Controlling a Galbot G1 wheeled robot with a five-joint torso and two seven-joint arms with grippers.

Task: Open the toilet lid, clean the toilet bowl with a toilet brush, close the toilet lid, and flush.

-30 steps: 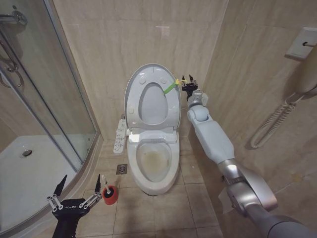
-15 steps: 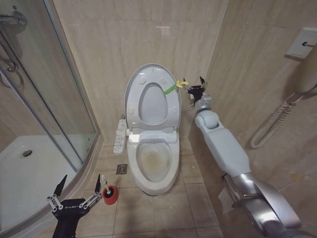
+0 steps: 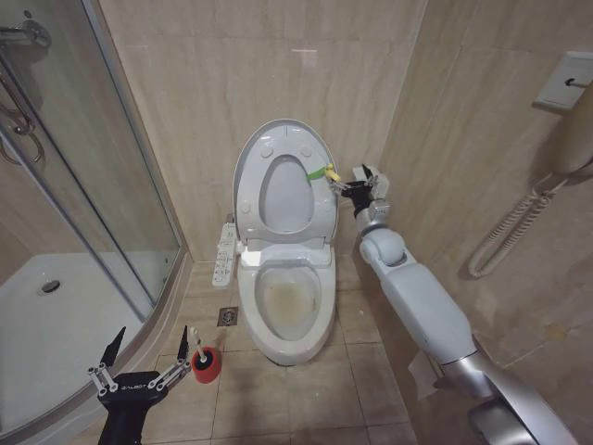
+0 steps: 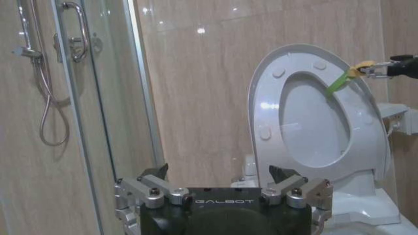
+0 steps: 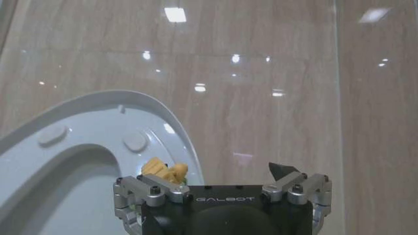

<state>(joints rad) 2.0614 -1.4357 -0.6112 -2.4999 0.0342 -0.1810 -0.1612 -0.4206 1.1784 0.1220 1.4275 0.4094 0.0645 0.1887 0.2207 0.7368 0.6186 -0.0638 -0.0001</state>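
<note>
One of the four steps is being judged as done: the toilet lid is standing upright against the wall, with the ring-shaped seat raised along with it. Going from the left, the glass shower enclosure and its white tray are being left untouched. Low beside the tray, the left tool is being held idle above the floor tiles with its fingers spread wide and nothing between them. Just beside it, the toilet brush is sitting in its red holder cup, not yet picked up. In the middle, the toilet bowl is lying exposed, yellowish-brown staining showing on its bottom, so scrubbing, closing and flushing are being counted as left. Further right, the yellow-green tag is projecting from the lid's edge, and the right tool is being held against the tag's yellow end; it is not pinching the tag.
</note>
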